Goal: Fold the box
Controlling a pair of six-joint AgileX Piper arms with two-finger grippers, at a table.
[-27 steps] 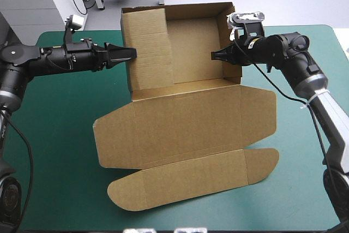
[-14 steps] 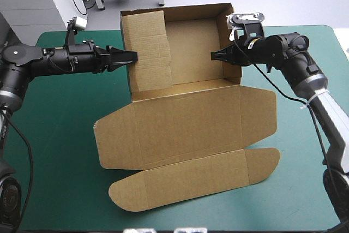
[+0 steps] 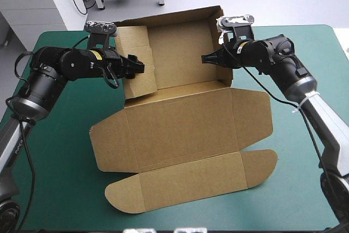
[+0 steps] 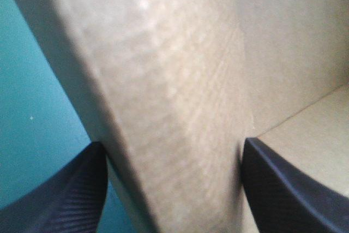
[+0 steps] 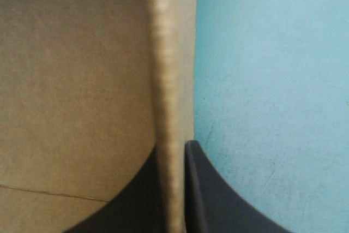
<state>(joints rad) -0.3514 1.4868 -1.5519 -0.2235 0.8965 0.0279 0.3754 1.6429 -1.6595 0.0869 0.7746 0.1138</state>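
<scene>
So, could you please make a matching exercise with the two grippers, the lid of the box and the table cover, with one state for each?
1 left gripper
2 right gripper
3 box lid
4 table cover

A brown, lies flat
B shut on the right wall
C teal-green
D open around the left wall

Pairs: 1-D, 2-B, 3-A, 4-C.

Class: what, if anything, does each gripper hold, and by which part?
The right gripper is shut on the box, pinching its raised right wall. The left gripper stands open astride the left wall, not clamped on it.
</scene>
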